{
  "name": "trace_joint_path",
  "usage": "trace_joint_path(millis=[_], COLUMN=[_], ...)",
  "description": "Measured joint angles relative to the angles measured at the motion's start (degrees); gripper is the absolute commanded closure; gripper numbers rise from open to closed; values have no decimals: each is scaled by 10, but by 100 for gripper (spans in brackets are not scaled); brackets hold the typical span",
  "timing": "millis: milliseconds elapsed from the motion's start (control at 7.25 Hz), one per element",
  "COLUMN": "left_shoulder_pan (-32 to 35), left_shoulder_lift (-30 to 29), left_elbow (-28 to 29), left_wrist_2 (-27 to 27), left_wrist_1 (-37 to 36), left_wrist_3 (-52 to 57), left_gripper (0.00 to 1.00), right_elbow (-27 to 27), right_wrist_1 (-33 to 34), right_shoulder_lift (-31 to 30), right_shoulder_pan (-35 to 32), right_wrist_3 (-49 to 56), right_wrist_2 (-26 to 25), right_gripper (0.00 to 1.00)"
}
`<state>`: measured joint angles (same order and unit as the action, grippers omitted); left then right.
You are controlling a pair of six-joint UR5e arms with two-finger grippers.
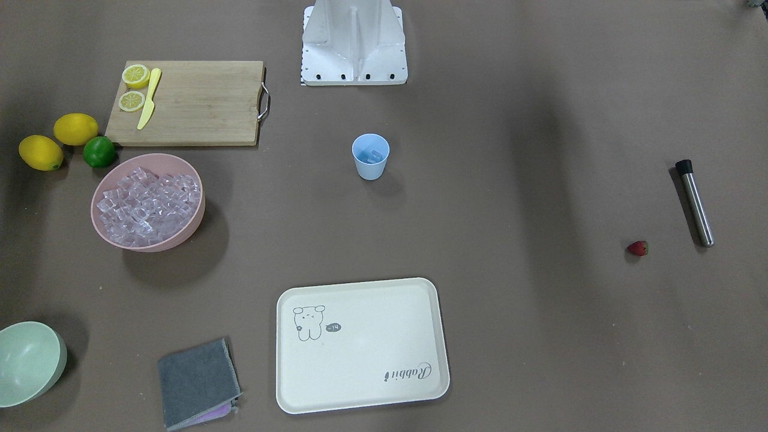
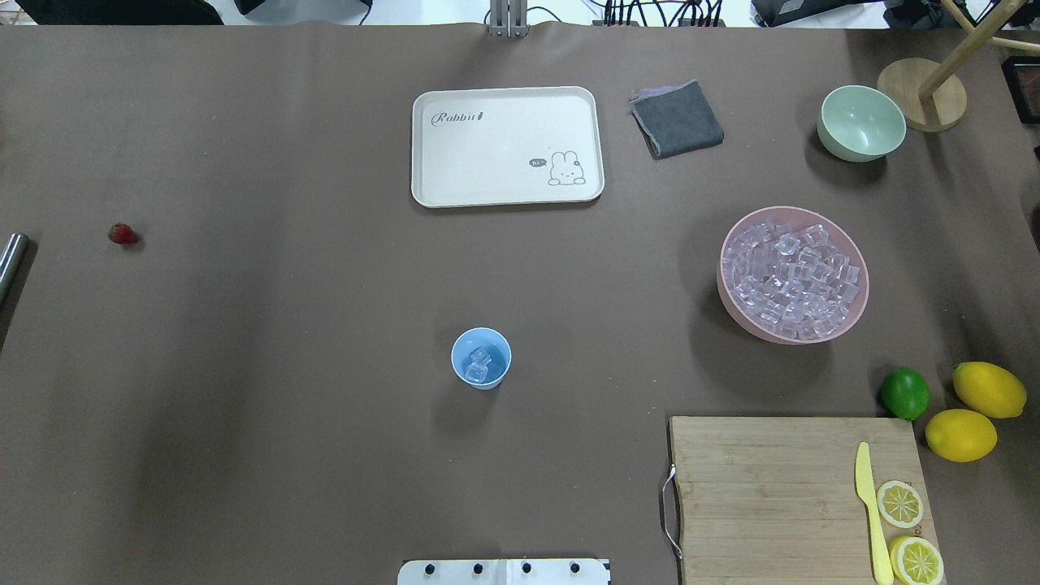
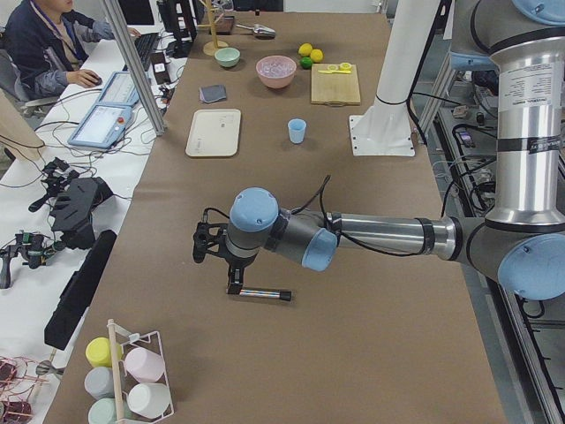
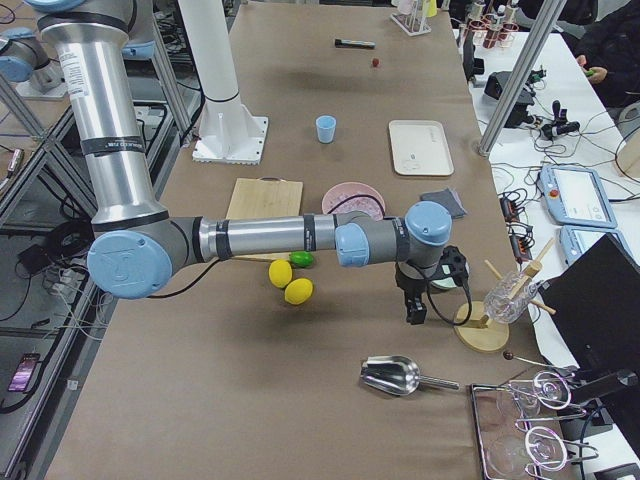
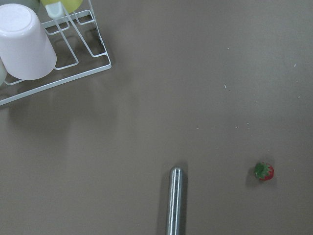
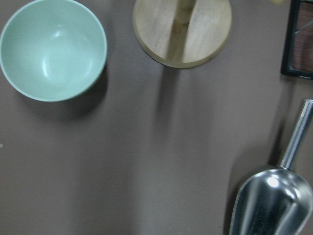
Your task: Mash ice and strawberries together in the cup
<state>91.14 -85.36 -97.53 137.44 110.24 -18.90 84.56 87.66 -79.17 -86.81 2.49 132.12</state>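
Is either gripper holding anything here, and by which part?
Nothing appears held: the left gripper hangs over the table near the steel muddler, the right gripper near the scoop, and both tools lie free. Finger state unclear.

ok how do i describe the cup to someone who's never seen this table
Find the cream tray with the rabbit drawing, then look toward the robot's white base; the cup stands alone between them. It is a small light-blue tumbler holding a few ice cubes, unlike the wide pink bowl and the pale green bowl.

You can read "Rabbit" in script on your cream tray [image 2: 487,154], "hi~" in the small speech bubble by its bunny drawing.
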Motion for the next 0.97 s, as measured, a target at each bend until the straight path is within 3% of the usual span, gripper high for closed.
trace_joint_path(millis=[414,966], left_shoulder_pan=[0,0], left_shoulder_lift=[-1,-1], left_elbow=[0,2], left_wrist_2=[0,14], left_wrist_1=[0,-1], left_wrist_3=[0,0], left_gripper=[2,2], right_elbow=[-6,-17], right_wrist_1=[59,84], right_shoulder_lift=[-13,-37], right_shoulder_pan=[-64,-85], right_wrist_3=[118,137], right_wrist_2=[-2,-3], right_gripper=[0,0])
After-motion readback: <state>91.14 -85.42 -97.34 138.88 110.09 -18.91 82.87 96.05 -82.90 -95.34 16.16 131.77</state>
